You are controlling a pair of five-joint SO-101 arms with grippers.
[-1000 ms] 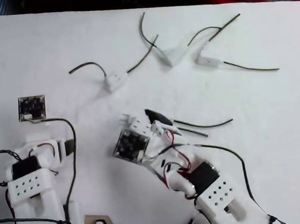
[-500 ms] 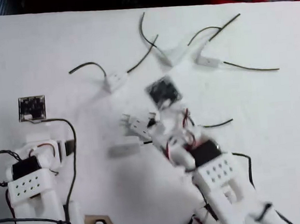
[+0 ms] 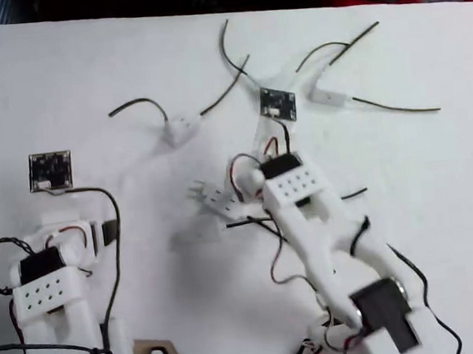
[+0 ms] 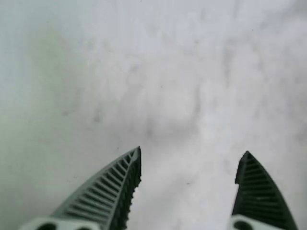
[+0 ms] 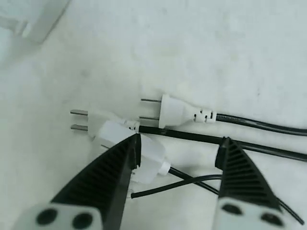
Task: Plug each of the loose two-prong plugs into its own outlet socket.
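White table (image 3: pixel 48 77). Right arm (image 3: pixel 323 236) out over centre; left arm (image 3: pixel 45 290) back at near edge. Left gripper (image 4: pixel 192 152) released, jaws wide, over table surface. Right gripper (image 5: pixel 181 139) released too, jaws wide, low over two loose plugs. One socket right by the plugs. First plug (image 5: pixel 180 112) flat, prongs free; second plug (image 5: pixel 112 133) just beside, partly behind that socket, unplugged.
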